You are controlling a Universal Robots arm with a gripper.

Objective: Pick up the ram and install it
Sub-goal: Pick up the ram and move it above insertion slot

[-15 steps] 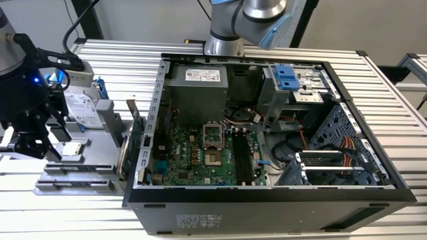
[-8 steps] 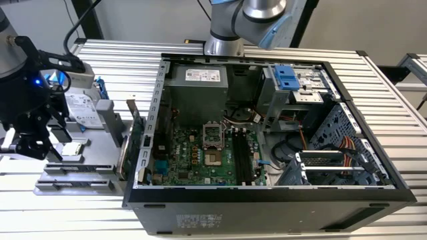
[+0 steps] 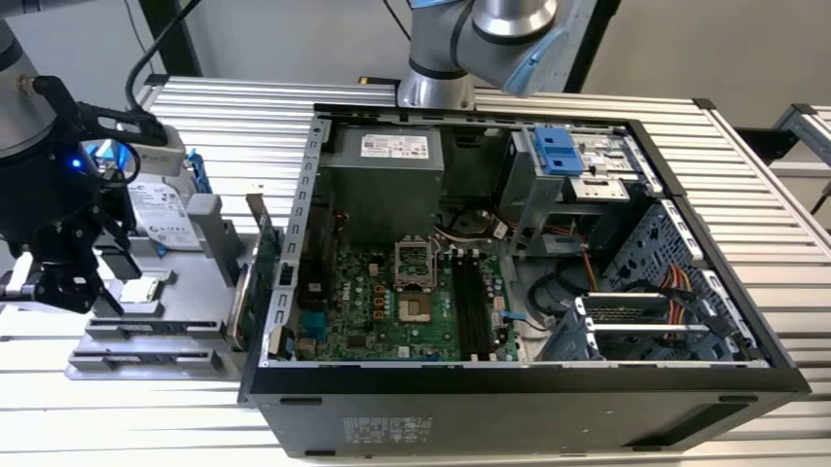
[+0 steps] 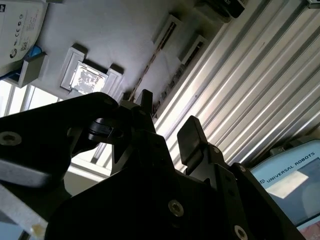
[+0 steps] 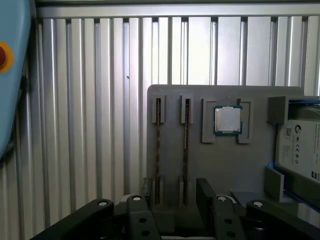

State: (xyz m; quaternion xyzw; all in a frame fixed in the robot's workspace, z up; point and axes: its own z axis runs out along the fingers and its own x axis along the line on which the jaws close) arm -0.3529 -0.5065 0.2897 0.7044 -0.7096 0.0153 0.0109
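One open computer case (image 3: 520,379) is the largest thing on the slatted aluminium table (image 3: 195,428), with its motherboard (image 3: 377,311) facing up. Just beside it, toward the exterior view's left, lies a grey fixture tray (image 3: 195,336). A green expansion card (image 3: 267,282) stands on edge between the tray and the case. On the tray a hard drive (image 5: 300,150) rests at one end, and a processor chip (image 5: 228,120) sits in a square pocket next to it. Beyond the chip from the drive, a ram stick (image 5: 186,150) and a second ram stick (image 5: 158,150) stand on edge in two parallel slots of the tray, their ends held by raised blocks. Their long axes run side by side, along the table's slats. Seen edge-on, each is a thin dark strip, and the chips on their faces cannot be made out. The black gripper (image 5: 175,187) hangs over the ram end of the tray. Its fingers (image 4: 192,135) are spread apart and grip nothing. In the first wrist view both sticks lie in the gap between them.
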